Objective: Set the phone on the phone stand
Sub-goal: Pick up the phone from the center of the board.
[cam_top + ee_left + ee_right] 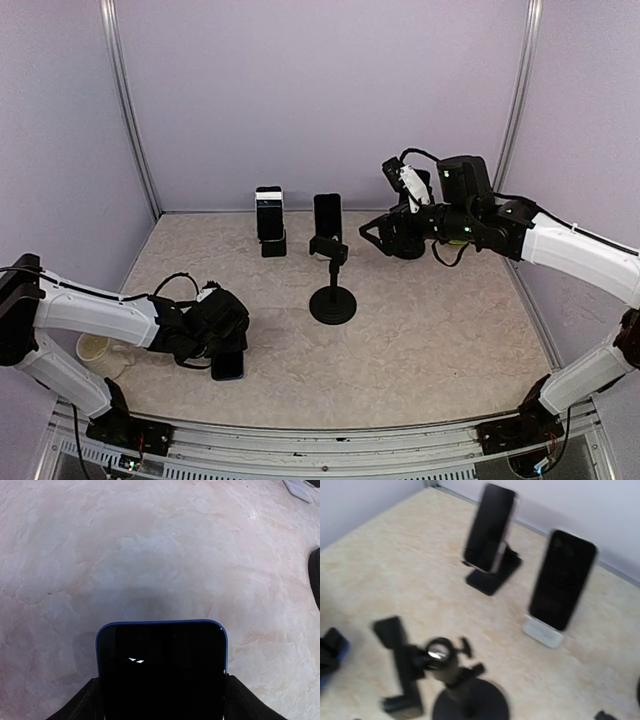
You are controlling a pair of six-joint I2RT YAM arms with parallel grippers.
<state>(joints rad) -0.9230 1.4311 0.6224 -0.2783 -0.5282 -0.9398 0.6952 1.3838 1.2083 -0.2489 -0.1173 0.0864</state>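
**Phone clamped in left claw; stand unoccupied**

The blue-edged phone (161,672) is held low at the near left of the table (420,340), screen dark. It is clamped by its sides between the fingers (80,706) of the left gripper (226,352). The phone stand (332,298), a round-based post with a clamp, is found well apart at mid-table, its clamp unoccupied. The right gripper (400,178) is raised at the rear right, jaws apart, nothing between them. A second phone (489,527) is seated on a black dock, a third phone (562,580) on a white one.
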